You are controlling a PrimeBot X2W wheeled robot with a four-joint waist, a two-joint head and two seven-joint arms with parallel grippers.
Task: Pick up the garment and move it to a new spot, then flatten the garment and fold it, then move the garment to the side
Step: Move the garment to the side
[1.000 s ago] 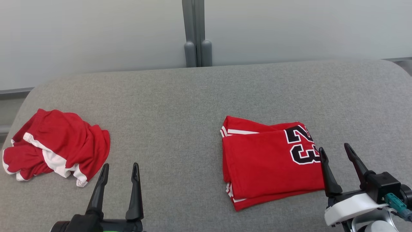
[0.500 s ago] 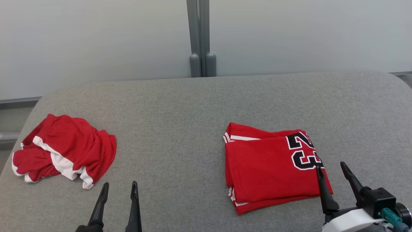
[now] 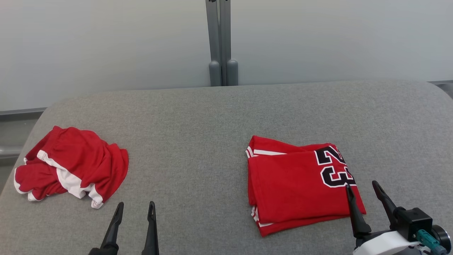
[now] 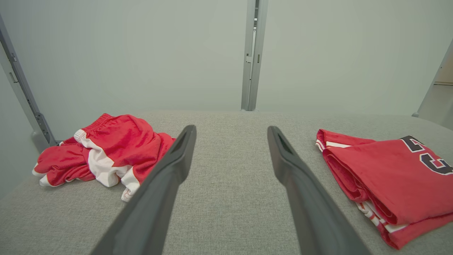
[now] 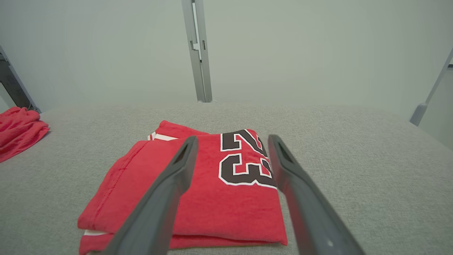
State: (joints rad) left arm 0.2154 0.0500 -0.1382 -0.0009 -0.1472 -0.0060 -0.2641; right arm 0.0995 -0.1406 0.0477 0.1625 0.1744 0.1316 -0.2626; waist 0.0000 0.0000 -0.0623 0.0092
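1. Nearest me, my left gripper (image 3: pixel 136 204) stood with its fingers apart and nothing between them, over bare grey cushion (image 3: pixel 198 141); my right gripper (image 3: pixel 361 185) was spread and empty too, and in the head view its inner finger crossed the near right corner of the folded jersey (image 3: pixel 297 184).
2. The folded jersey lay flat on the right half of the cushion, its black 23 toward the far right; my right wrist view looked over it (image 5: pixel 212 198) and showed stacked layers with a white strip along the near edge; my left wrist view caught its rounded left fold from the side (image 4: pixel 389 177).
3. The crumpled red-and-white garment (image 3: pixel 78 159) sat by the cushion's left edge, well apart from the jersey; my left wrist view showed its ribbed waistband (image 4: pixel 116 141).
4. Farthest stood a grey post (image 3: pixel 220 42) against the pale wall; the wrist views added slanted frame bars (image 4: pixel 21 92) at the sides.
5. Against a second earlier, the whole head picture had slid down, so the camera had moved; both garments lay as before; my grippers sat lower in the picture, equally spread.
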